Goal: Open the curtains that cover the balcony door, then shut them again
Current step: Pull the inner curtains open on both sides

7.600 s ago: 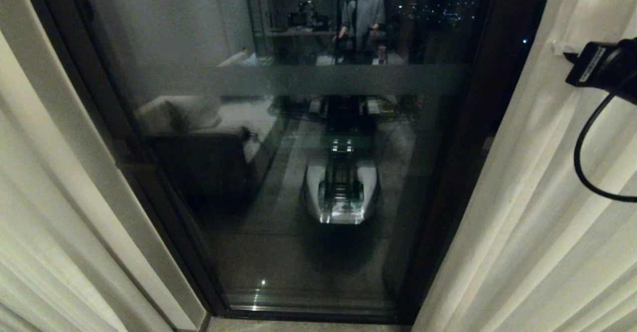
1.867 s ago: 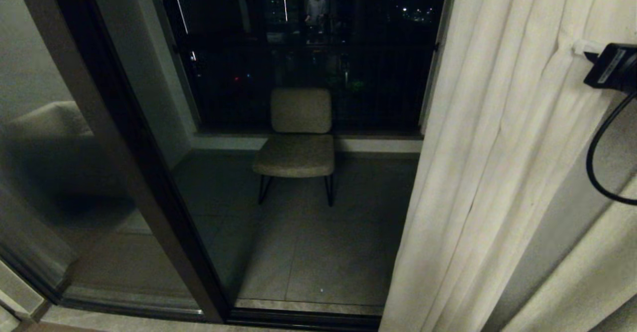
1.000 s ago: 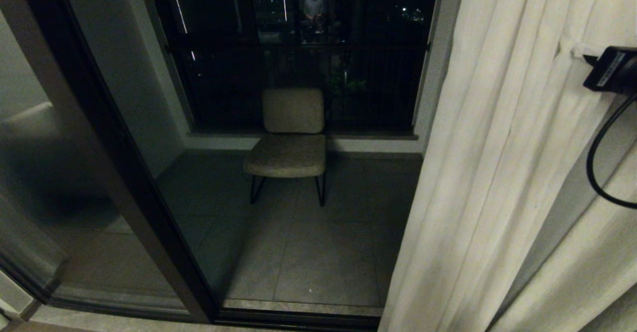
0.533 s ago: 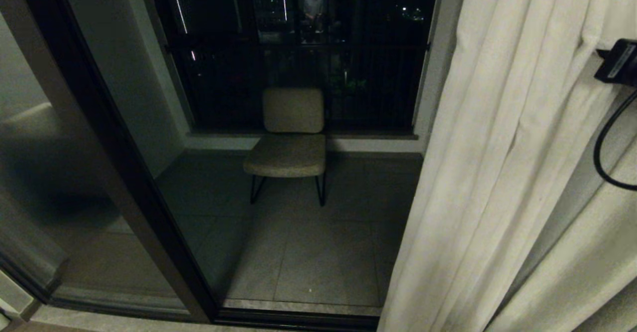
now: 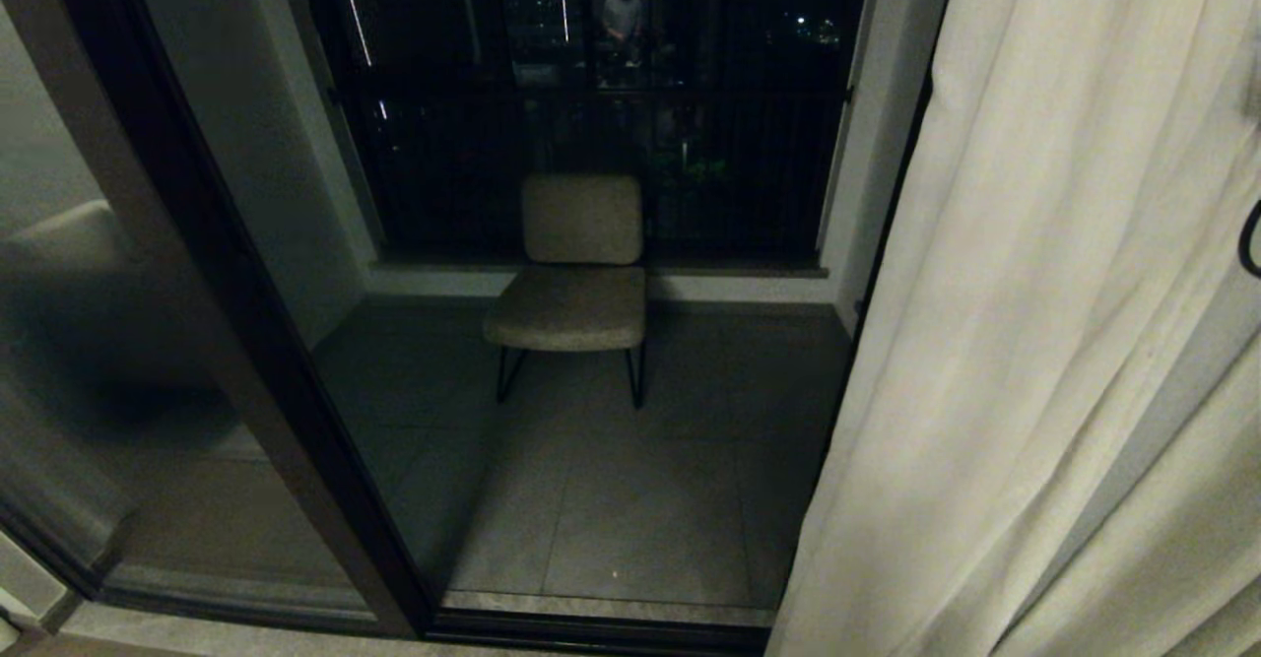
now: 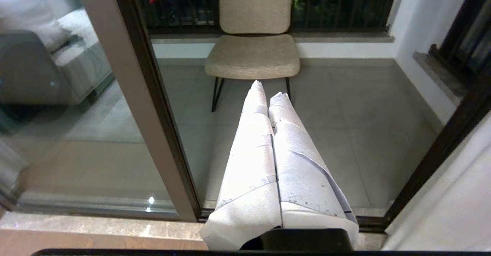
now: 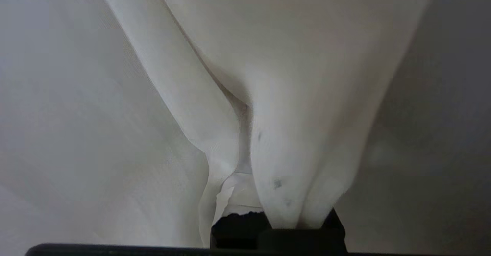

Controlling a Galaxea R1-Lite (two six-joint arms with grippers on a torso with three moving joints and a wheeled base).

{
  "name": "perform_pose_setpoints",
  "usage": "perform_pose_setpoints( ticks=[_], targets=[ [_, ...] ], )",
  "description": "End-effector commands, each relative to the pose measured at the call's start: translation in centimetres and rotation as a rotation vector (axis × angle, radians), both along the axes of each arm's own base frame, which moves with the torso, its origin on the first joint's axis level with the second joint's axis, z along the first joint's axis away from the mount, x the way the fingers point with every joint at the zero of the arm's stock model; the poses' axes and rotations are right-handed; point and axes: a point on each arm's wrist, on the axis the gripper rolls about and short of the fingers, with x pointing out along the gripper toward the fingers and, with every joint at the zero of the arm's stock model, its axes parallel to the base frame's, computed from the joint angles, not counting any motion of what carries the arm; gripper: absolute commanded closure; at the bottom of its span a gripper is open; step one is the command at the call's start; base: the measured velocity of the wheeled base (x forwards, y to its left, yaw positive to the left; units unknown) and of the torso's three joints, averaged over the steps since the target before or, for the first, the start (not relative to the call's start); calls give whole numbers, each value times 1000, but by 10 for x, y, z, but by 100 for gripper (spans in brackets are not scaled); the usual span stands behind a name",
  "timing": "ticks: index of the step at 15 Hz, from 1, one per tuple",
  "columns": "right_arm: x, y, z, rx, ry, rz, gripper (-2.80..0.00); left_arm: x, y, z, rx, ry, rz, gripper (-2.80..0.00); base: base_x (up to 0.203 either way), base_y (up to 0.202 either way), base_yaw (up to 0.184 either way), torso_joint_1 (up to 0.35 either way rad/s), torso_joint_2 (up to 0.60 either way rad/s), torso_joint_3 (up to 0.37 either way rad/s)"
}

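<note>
The right gripper, closed with a fold of the cream curtain pinched between its wrapped fingers, draws it aside off the balcony door; the left gripper hangs closed and empty.

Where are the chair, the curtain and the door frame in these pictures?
chair [image 5: 566,307], head view, on its seat cushion.
curtain [image 5: 1034,342], head view, mid-panel on the pleats.
door frame [image 5: 246,342], head view, on the dark upright bar.

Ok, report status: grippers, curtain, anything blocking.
Right gripper shut on curtain, off head view. Left gripper shut, empty, parked low. Balcony door uncovered, chair beyond. Nothing blocking.
</note>
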Motion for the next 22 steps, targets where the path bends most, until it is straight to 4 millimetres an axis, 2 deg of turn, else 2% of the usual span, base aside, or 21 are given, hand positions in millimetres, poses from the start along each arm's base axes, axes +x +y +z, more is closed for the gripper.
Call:
perform_pose_setpoints(
  ticks=[1, 5, 14, 22],
  targets=[
    [-5, -35, 2, 4, -19, -126, 0, 0, 0, 0, 0, -1, 1, 0, 0, 0, 0, 0, 0, 0],
    [-22, -67, 1, 7, -15, -237, 0, 0, 0, 0, 0, -1, 1, 0, 0, 0, 0, 0, 0, 0],
    [-32, -65, -2, -17, 42, -266, 0, 0, 0, 0, 0, -2, 1, 0, 0, 0, 0, 0, 0, 0],
    [-50, -116, -6, -20, 48, -422, 0, 0, 0, 0, 0, -1, 0, 0, 0, 0, 0, 0, 0, 0]
  ],
)
